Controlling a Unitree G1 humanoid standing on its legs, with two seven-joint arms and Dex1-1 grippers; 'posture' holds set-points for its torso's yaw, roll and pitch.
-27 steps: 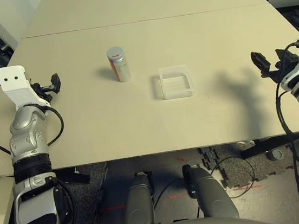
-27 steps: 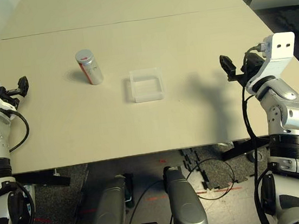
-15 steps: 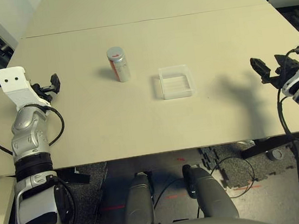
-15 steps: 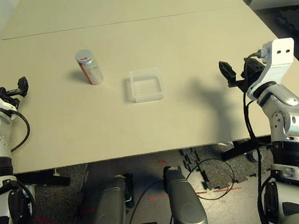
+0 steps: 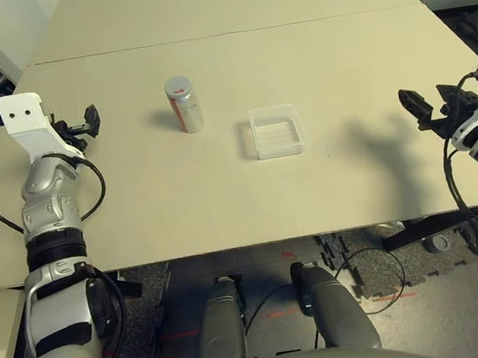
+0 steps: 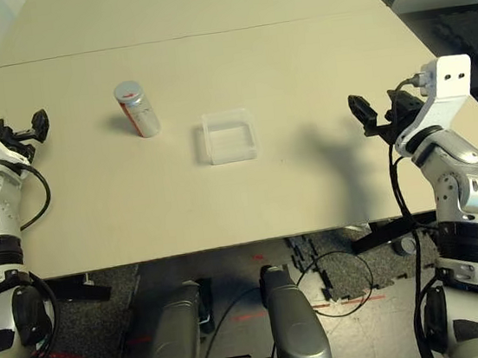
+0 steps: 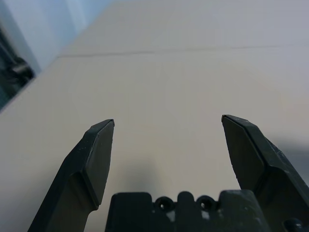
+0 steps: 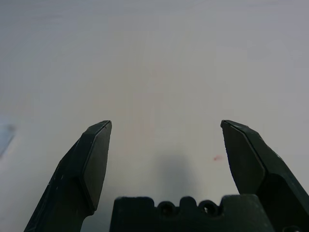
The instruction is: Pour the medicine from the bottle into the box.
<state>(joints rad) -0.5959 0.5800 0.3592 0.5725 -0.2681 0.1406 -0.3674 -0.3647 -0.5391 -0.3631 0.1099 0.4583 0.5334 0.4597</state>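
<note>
Two grippers hang level over the table's outer edges, each spread wide and holding nothing. The bottle [image 5: 184, 104] stands upright with its cap on, its long axis vertical, on the robot's left half of the table [image 5: 223, 190]. The box [image 5: 276, 131] lies just beside it, nearer the middle, the two apart. From the left gripper [image 5: 84, 125] the bottle lies inward across bare tabletop, at about the same depth. The right gripper [image 5: 427, 108] is well apart from it, with the box between. By this layout the left arm is clearly the nearer, and a sideways reach would meet the bottle's wall squarely. No medicine can be seen.
</note>
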